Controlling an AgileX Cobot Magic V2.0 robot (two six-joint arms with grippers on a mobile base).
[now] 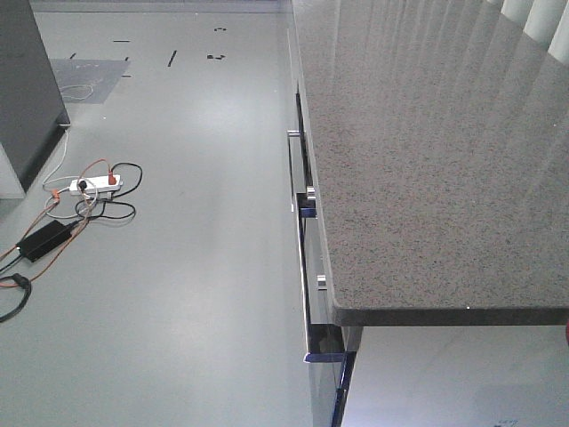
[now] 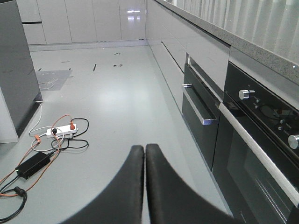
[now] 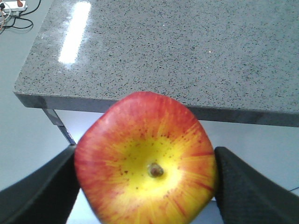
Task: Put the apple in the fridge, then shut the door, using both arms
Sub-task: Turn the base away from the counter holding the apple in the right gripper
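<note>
Gripped at both sides by the right fingers (image 3: pixel 42 191): the apple (image 3: pixel 145 161), stem dimple toward the wrist camera, held just off the near edge of the counter (image 3: pixel 187 51). Pressed together and empty, the left fingers (image 2: pixel 126 186), over the floor (image 2: pixel 117 107) beside the counter's front.

Brightly, evenly lit in cool white. Glaring in pale streaks across the granite counter (image 1: pixel 427 133), upper right of the front view; one white bar upper left in the right wrist view. Softly blurred along the lower left of the apple (image 3: pixel 145 154).
</note>
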